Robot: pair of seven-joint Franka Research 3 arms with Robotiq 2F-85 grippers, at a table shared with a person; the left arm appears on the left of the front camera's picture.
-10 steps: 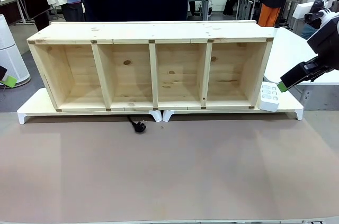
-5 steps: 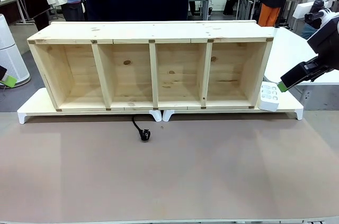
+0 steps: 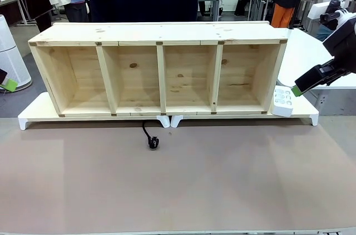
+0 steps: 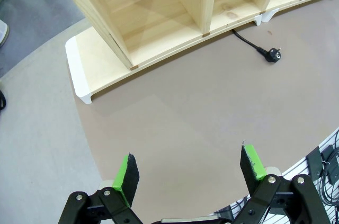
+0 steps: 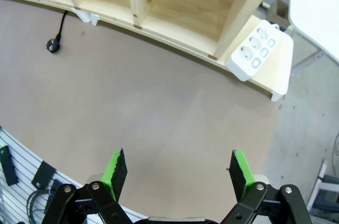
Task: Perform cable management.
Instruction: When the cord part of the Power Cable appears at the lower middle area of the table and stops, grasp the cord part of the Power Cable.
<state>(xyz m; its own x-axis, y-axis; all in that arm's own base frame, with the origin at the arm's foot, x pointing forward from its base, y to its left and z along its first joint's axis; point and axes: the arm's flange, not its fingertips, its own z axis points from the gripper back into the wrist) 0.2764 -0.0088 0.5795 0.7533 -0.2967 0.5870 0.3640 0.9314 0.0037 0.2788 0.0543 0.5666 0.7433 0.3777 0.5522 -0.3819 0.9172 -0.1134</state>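
Right hand (image 5: 178,161) wide; cable (image 3: 149,136) seemingly farther out

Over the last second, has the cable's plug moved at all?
Yes. The plug has slid farther out from the wooden shelf's front edge, toward the robot's side of the table and slightly rightward.

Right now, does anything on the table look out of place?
The black cable trails out from under the wooden shelf onto the table, its plug lying loose, far from the white power strip at the shelf's right end. Nothing looks damaged.
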